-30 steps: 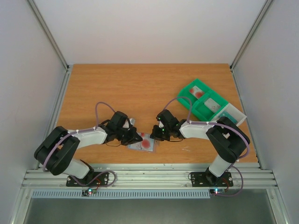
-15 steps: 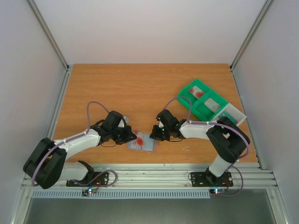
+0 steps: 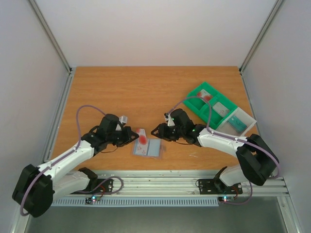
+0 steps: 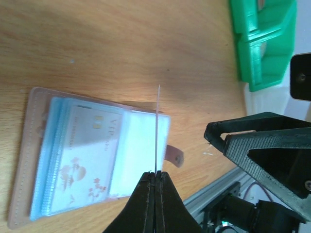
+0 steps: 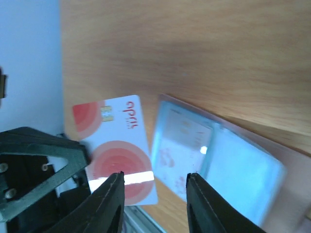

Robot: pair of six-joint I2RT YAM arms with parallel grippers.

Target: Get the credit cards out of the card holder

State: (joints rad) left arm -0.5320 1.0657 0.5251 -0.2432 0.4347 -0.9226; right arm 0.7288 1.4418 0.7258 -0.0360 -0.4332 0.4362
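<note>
The card holder (image 3: 148, 148) lies spread open on the table, grey-blue inside up, also visible in the left wrist view (image 4: 87, 155) and the right wrist view (image 5: 218, 165). My left gripper (image 3: 134, 137) is shut on a red-and-white credit card (image 3: 142, 138), held raised above the holder's left half. That card shows edge-on (image 4: 158, 126) above the left gripper (image 4: 156, 173) and face-on (image 5: 114, 145) in the right wrist view. A pale flowered card (image 4: 90, 150) sits in a holder pocket. My right gripper (image 3: 157, 131) hovers open above the holder's far right side, empty (image 5: 154, 175).
A green compartmented tray (image 3: 200, 108) stands at the right, its edge visible in the left wrist view (image 4: 262, 43); flat items lie in its compartments. The table's near edge with an aluminium rail (image 3: 155, 177) runs just below the holder.
My left gripper has drawn the red card out of the holder and moved left with it. My right gripper has opened and lifted back off the holder's right side.
</note>
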